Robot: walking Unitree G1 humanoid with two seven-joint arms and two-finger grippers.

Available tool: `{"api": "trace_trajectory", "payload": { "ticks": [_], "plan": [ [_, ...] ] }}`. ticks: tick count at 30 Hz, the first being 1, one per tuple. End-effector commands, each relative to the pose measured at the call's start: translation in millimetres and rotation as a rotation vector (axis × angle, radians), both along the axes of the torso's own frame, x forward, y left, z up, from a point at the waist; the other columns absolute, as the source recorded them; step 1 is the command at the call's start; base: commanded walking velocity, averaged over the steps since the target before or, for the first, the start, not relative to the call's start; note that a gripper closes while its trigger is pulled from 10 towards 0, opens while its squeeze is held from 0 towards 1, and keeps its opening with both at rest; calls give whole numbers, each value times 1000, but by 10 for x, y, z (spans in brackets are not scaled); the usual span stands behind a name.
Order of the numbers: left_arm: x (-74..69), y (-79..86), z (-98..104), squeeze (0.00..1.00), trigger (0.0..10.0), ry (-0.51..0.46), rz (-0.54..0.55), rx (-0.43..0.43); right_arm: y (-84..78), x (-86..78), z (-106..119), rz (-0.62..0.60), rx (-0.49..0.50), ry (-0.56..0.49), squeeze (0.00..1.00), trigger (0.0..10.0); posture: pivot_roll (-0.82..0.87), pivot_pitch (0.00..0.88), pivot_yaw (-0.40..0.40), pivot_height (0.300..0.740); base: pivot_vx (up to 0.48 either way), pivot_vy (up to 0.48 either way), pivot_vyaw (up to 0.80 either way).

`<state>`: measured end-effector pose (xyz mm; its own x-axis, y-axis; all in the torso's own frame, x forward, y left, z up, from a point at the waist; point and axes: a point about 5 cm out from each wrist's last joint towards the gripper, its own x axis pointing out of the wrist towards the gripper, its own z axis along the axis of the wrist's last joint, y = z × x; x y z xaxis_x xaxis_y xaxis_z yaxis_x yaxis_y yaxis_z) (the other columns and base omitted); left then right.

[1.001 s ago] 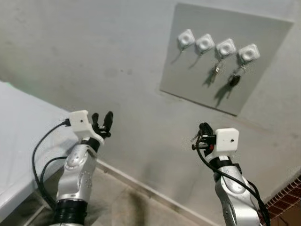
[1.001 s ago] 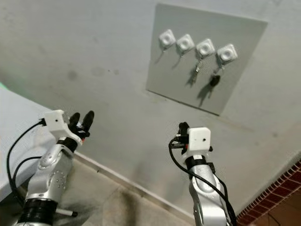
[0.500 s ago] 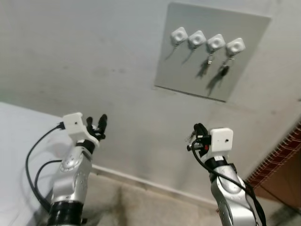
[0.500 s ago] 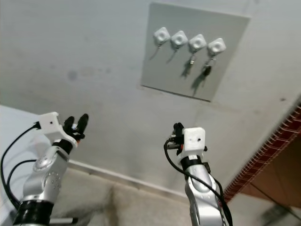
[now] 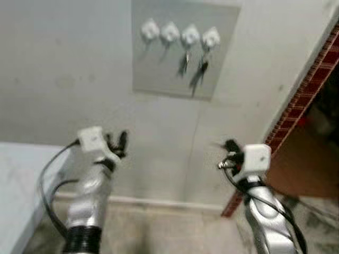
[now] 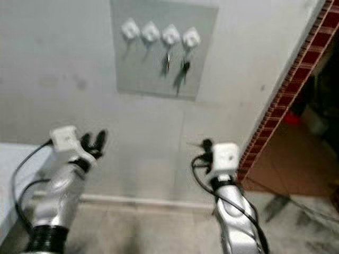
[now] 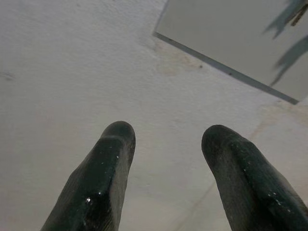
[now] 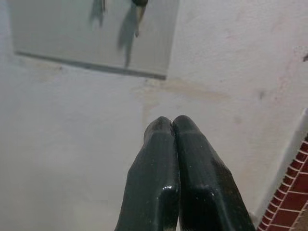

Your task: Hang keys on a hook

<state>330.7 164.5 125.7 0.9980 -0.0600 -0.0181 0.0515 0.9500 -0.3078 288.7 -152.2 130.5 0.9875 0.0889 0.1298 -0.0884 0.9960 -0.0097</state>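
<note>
Grey panel [image 5: 183, 50] on the wall carries four white hooks [image 5: 180, 34]; keys [image 5: 201, 69] hang from the two on my right. My left pincer [image 7: 166, 139] is raised toward the wall, fingers [image 7: 103, 178] spread apart, nothing between them. My right pincer [image 8: 172, 122] points below the panel, fingers pressed together; I cannot tell whether it holds anything. Brick edge [image 5: 304, 87] at right.

Pale plaster wall [image 5: 63, 63], red brick edge [image 5: 310, 84], white table corner [image 5: 16, 180]
</note>
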Motion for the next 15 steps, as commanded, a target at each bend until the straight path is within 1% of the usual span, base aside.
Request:
{"api": "trace_trajectory", "payload": {
  "ticks": [1,6,8,10,11,15],
  "plan": [
    [3,30,41,0,10000,-10,16,11,15,6,55,10,3,-19,0,10000,19,0,-56,740,0,0,0],
    [8,24,36,0,10000,-4,19,10,-5,-5,57,3,3,-20,0,10000,16,0,-55,740,0,0,0],
    [10,7,47,0,10000,-10,13,23,-28,-4,66,-5,6,-23,0,10000,15,0,-53,740,0,0,0],
    [9,-31,70,0,10000,-17,-1,25,-65,1,107,-19,21,-44,0,10000,15,0,-53,740,0,0,0],
    [12,-69,89,0,10000,-20,-27,32,-93,9,153,-23,22,-66,0,10000,15,0,-53,740,0,0,0],
    [16,-79,107,0,10000,-27,-42,41,-117,19,198,-26,29,-84,0,10000,14,0,-51,740,0,0,0]
  ]
}}
